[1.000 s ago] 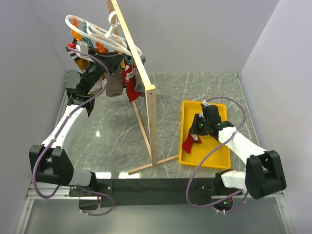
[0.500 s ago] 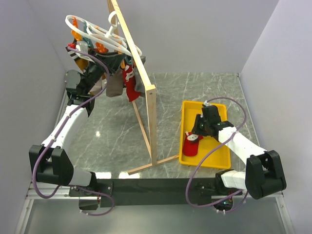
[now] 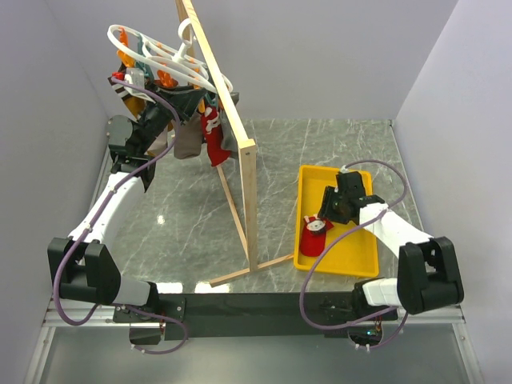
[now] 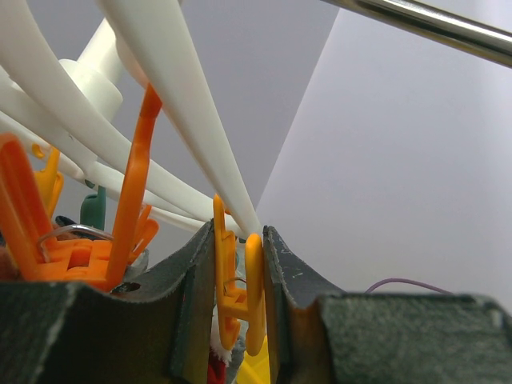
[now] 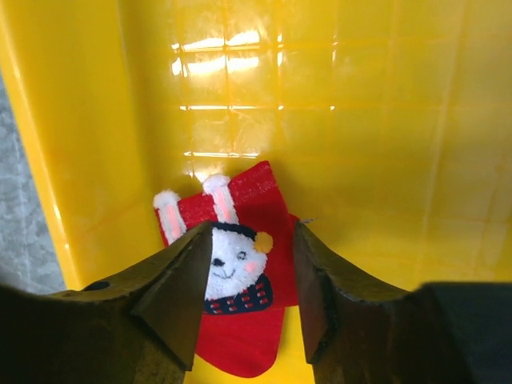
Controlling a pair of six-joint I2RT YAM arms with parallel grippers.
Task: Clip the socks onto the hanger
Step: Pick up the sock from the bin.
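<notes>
The socks are apart. One red sock [image 3: 314, 238] lies in the yellow tray [image 3: 356, 252] on the counter [image 3: 320, 148], its rabbit patch facing up. The other sock [image 3: 214, 146] hangs among darker pieces under the white hanger [image 3: 152, 50] on the wooden rack [image 3: 237, 120]. It seems to be clipped, though the top view is too crowded to be sure. The right pincer [image 5: 246, 240] hovers above the tray sock, jaws spread, the patch showing between them. The left pincer [image 4: 238, 244] is clamped on an orange clip [image 4: 240, 296] of the hanger.

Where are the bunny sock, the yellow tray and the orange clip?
bunny sock [image 5: 230, 268]: right wrist view, bunny's face.
yellow tray [image 5: 360, 120]: right wrist view, bare floor.
orange clip [image 4: 254, 288]: left wrist view, pinched handle.
</notes>
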